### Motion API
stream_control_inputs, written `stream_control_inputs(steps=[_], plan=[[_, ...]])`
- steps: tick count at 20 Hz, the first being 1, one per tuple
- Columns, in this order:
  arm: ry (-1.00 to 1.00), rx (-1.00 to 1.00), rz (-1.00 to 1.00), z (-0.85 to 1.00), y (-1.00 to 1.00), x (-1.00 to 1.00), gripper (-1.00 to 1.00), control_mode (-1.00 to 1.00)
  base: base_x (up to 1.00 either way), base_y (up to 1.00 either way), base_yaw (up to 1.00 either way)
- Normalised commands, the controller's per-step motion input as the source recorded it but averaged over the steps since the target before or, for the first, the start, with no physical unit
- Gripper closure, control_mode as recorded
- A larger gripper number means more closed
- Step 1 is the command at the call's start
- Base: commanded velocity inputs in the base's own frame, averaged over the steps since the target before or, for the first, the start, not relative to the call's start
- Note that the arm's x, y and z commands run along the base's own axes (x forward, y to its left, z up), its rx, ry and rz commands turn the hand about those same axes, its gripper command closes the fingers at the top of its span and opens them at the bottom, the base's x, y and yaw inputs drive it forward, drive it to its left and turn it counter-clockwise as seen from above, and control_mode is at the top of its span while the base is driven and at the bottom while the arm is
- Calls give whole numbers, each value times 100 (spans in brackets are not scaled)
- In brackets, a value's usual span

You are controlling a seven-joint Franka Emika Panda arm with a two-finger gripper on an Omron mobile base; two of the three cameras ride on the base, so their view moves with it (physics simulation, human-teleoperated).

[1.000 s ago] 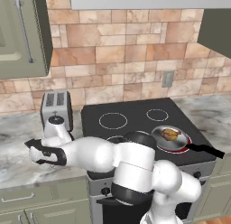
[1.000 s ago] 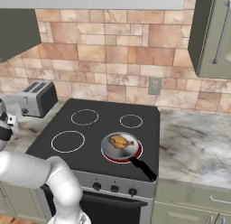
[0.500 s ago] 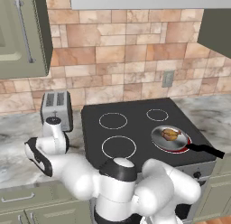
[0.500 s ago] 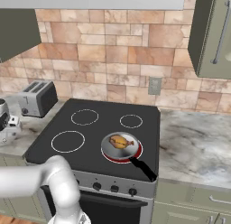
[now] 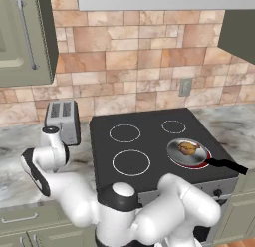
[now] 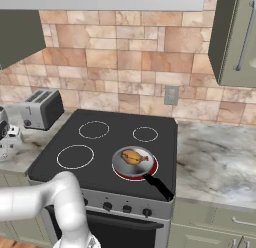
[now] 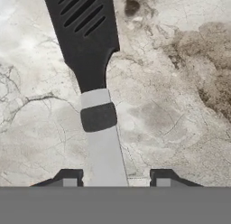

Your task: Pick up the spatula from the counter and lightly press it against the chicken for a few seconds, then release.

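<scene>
As the spatula lies flat on the marble counter, grey handle inside the spread pincer, unclamped

Black slotted, grey-handled spatula on mottled beige-and-grey marble counter.

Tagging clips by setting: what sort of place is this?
A home-style kitchen, computer-rendered: a black four-ring glass stovetop carrying a grey frying pan, and a silver two-slot toaster standing on the marbled stone counter.

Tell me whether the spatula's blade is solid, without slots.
No: the spatula has a black blade with several slanted slots.
</scene>
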Motion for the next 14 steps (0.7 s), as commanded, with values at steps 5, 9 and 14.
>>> stream_control_inputs(steps=[5,9,14], plan=[[0,-1,0,-16,0,3,100,-100,0,0,0],[1,0,0,-20,0,0,100,-100,0,0,0],[-3,0,0,1,-5,-15,100,-100,0,0,0]])
